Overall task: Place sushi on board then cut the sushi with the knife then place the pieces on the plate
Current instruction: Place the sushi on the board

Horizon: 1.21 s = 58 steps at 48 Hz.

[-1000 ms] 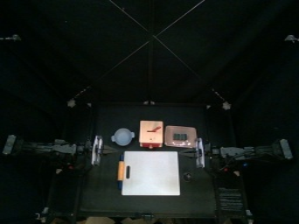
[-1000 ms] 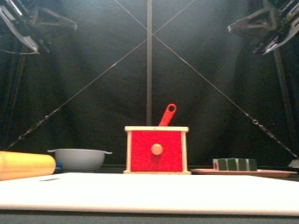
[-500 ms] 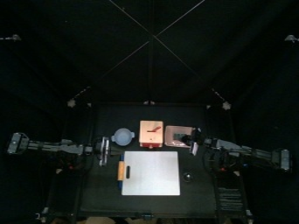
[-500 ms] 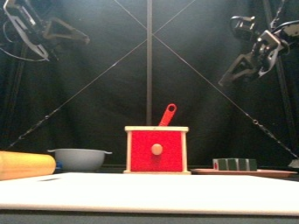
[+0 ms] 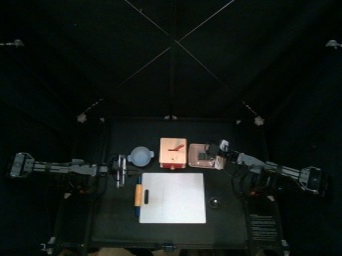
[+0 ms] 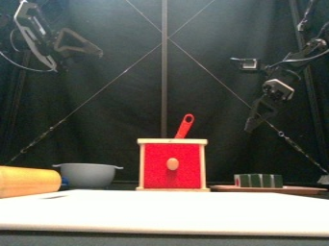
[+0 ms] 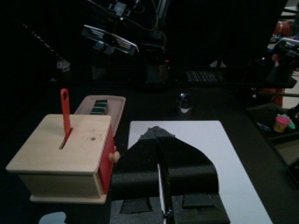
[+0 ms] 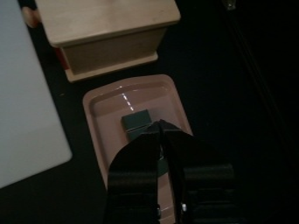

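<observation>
— What's on your left side?
— My left gripper (image 7: pixel 156 132) hangs high, off the left of the white cutting board (image 5: pixel 175 200). Its jaws are pressed together on nothing. A yellow cylinder (image 6: pixel 26 181) lies at the board's left edge, and the blue-grey bowl (image 6: pixel 88 173) sits behind it.
— And the knife?
— The red knife (image 6: pixel 184 125) stands handle-up in the top of the wooden box (image 6: pixel 172 164), middle back.
— The sushi?
— The sushi roll (image 6: pixel 259 180) lies on the pink tray (image 8: pixel 126 87), right of the box. My right gripper (image 8: pixel 158 127) hangs well above that tray, jaws closed to a point, empty.
</observation>
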### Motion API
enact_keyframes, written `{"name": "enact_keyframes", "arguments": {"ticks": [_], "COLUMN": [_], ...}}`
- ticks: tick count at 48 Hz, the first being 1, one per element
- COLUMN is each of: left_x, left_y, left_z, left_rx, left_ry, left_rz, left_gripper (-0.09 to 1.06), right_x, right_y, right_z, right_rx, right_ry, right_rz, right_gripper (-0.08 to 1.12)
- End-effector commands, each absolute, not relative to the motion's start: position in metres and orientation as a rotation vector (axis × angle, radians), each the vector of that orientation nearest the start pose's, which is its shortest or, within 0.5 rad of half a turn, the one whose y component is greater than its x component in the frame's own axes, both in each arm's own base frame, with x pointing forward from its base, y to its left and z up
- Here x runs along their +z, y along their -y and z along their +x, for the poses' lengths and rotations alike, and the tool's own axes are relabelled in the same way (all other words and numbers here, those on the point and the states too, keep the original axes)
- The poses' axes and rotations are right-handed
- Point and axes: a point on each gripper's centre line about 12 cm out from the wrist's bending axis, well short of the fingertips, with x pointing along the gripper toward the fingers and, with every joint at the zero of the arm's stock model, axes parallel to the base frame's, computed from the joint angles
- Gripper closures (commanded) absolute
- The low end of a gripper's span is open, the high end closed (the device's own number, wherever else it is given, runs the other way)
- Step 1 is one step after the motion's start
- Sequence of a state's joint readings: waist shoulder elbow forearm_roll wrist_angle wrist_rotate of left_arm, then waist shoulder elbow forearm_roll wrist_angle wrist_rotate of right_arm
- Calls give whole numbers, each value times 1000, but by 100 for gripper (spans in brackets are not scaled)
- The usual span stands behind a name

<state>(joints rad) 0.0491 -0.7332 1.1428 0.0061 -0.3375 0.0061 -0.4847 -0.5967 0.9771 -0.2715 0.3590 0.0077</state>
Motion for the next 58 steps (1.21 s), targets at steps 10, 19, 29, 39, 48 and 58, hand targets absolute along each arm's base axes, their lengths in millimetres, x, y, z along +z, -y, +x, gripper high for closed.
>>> {"name": "enact_keyframes", "arguments": {"ticks": [10, 19, 29, 39, 48, 58], "left_x": [267, 265, 262, 261, 259, 256], "left_y": [-14, -16, -18, -18, -18, -18], "left_z": [238, 237, 236, 236, 235, 234], "left_rx": [57, 67, 73, 74, 74, 75], "left_ry": [-56, -60, -67, -70, -74, -82], "left_rz": [13, 14, 18, 18, 16, 14], "left_gripper": [97, 97, 97, 97, 97, 97], "right_x": [218, 206, 176, 166, 157, 146], "right_y": [132, 132, 139, 148, 159, 167], "right_z": [221, 220, 224, 233, 229, 225], "right_rx": [-464, -464, -456, -413, -392, -378], "right_ry": [-804, -863, -1061, -1121, -1160, -1186], "right_rz": [-84, -27, 44, 22, 50, 69], "right_gripper": [24, 7, 7, 7, 7, 7]}}
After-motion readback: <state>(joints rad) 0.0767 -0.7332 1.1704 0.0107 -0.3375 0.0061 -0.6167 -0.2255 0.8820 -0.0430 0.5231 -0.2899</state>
